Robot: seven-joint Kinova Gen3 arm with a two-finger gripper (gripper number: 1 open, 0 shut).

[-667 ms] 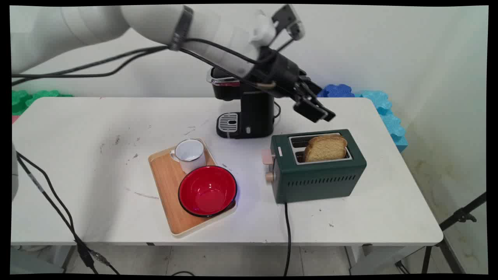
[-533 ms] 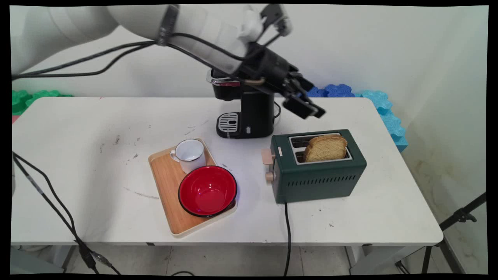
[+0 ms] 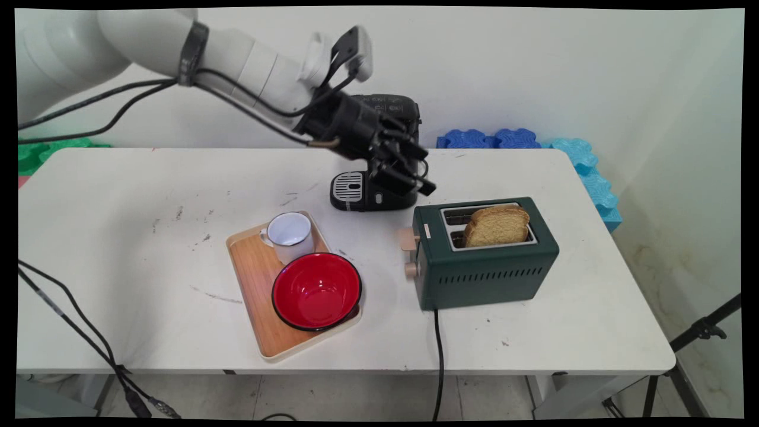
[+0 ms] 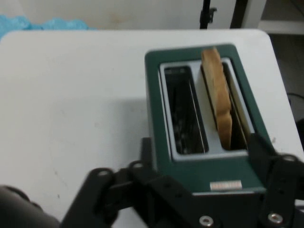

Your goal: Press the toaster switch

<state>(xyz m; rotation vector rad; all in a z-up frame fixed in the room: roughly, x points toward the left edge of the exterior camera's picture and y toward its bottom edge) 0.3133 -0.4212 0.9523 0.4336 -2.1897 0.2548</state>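
Pincer [image 3: 415, 178], jaws spread and empty, hangs beside the toaster's [image 3: 486, 267] lever end, so any descent needs alignment with the lever.

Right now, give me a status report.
Gripper open, empty, above table beside toaster. Toast upright in one slot. Coffee machine right behind gripper.

White tabletop [image 3: 118, 237], scuffed with dark marks, rounded corners. Plain white wall [image 3: 593, 71] behind it. Foam mats along the back edge: green [image 3: 35, 151] at left, blue [image 3: 492, 139] and cyan [image 3: 584, 163] at right. Black tripod leg [image 3: 699, 329] lower right. Grey floor [image 3: 356, 397] under the tabletop, even light.
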